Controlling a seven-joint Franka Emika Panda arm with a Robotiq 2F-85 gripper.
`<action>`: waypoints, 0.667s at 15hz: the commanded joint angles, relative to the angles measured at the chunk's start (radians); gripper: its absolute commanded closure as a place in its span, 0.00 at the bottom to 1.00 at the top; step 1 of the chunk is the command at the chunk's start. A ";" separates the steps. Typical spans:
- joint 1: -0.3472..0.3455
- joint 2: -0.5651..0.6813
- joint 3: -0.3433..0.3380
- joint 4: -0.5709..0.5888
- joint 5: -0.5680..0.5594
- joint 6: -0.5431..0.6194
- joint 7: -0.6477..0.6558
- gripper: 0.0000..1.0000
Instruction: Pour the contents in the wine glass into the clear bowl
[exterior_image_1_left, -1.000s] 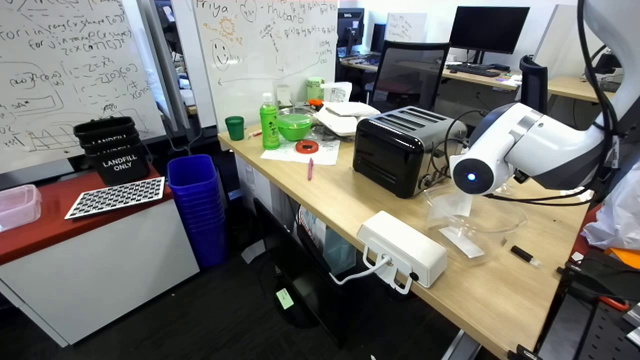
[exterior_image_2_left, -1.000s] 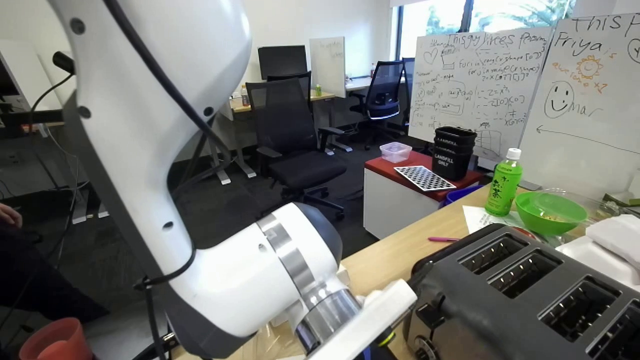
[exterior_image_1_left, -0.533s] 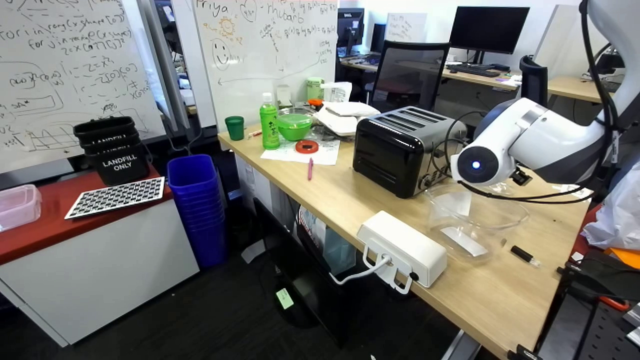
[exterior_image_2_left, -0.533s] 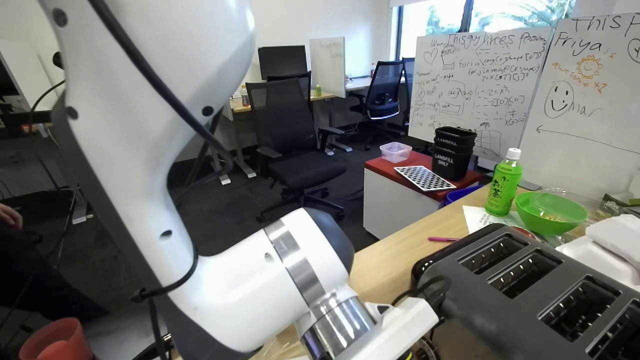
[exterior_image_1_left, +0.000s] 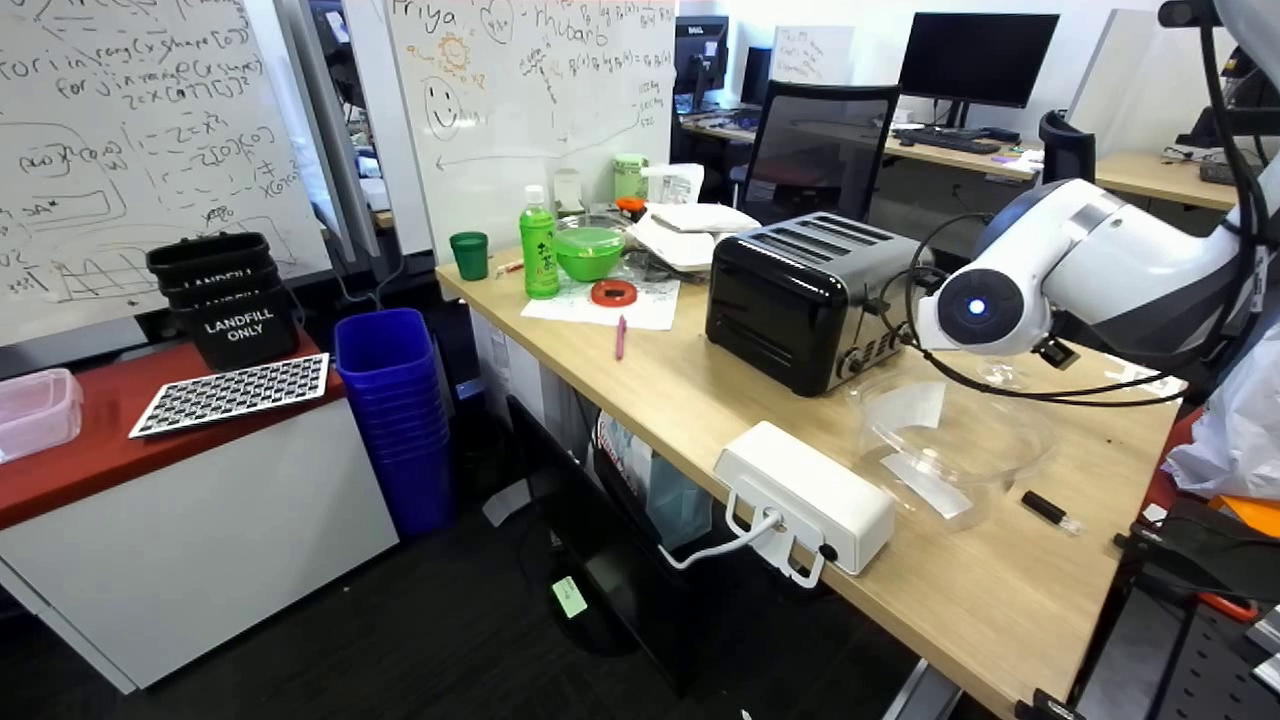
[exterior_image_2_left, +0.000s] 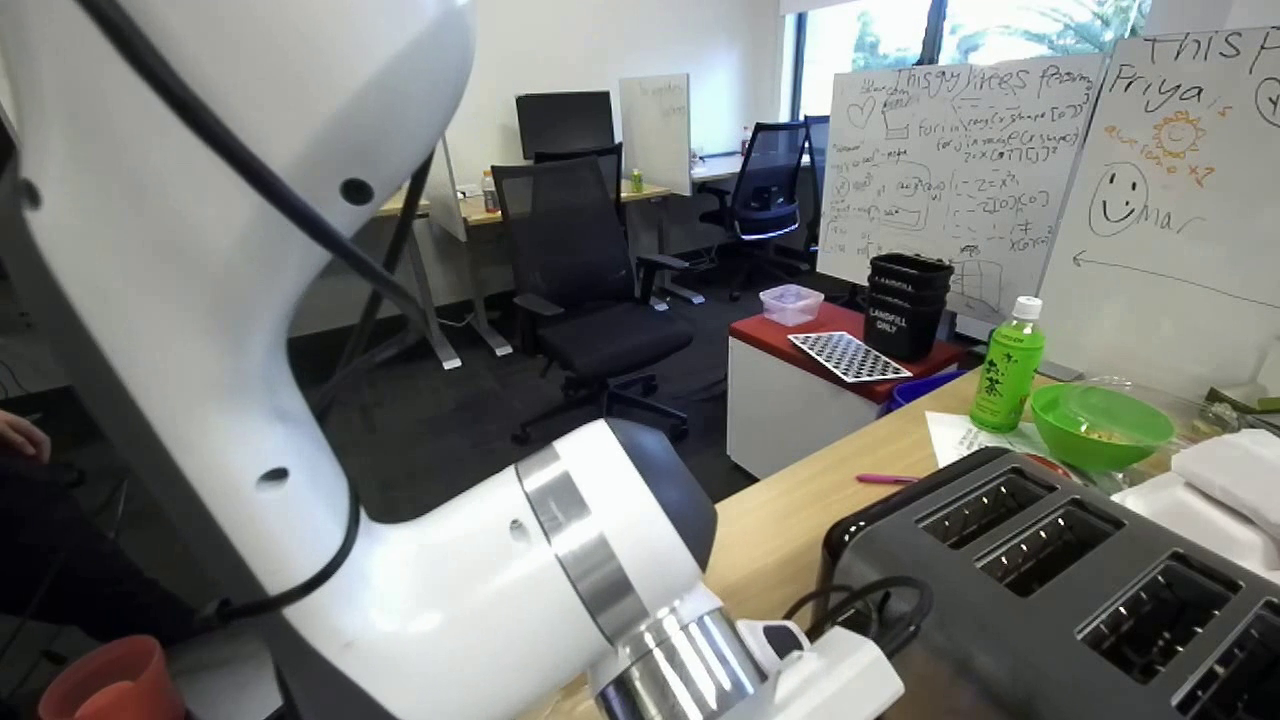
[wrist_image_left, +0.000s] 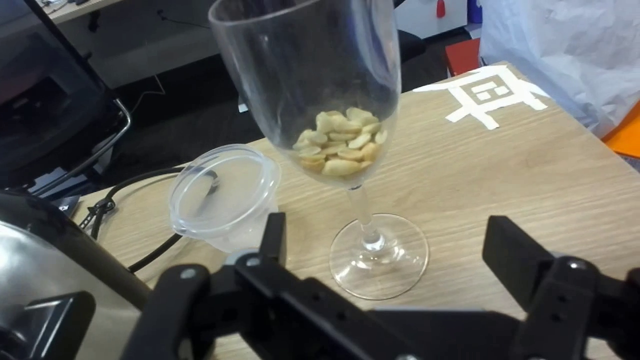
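In the wrist view the wine glass (wrist_image_left: 325, 85) stands upright on the table, with pale peanuts (wrist_image_left: 345, 142) in the bottom of its cup. My gripper (wrist_image_left: 386, 230) is open wide, one dark finger to each side of the glass's stem and foot as seen there, touching neither. Nothing is held. The clear bowl (exterior_image_1_left: 985, 470), low and see-through, sits on the table in an exterior view, below and in front of the arm's wrist. In one exterior view a dark finger shows just right of and below the wrist; in the other the fingers are out of frame.
A toaster (exterior_image_1_left: 810, 300) stands close to the arm; its side fills the left of the wrist view. Beside the glass is a small clear tub (wrist_image_left: 225, 195) with a black cable (wrist_image_left: 155, 250) near it. A white box (exterior_image_1_left: 805, 495) and a black marker (exterior_image_1_left: 1045, 508) flank the bowl.
The arm's wrist has shifted right and slightly upward in an exterior view. The bowl, toaster and white box have stayed put. The gripper has remained open.
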 joint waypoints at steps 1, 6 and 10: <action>-0.024 -0.066 -0.013 -0.052 -0.048 0.061 0.023 0.00; -0.005 -0.052 -0.009 -0.038 -0.026 0.022 0.045 0.00; 0.012 -0.003 0.005 0.028 0.027 -0.022 0.053 0.00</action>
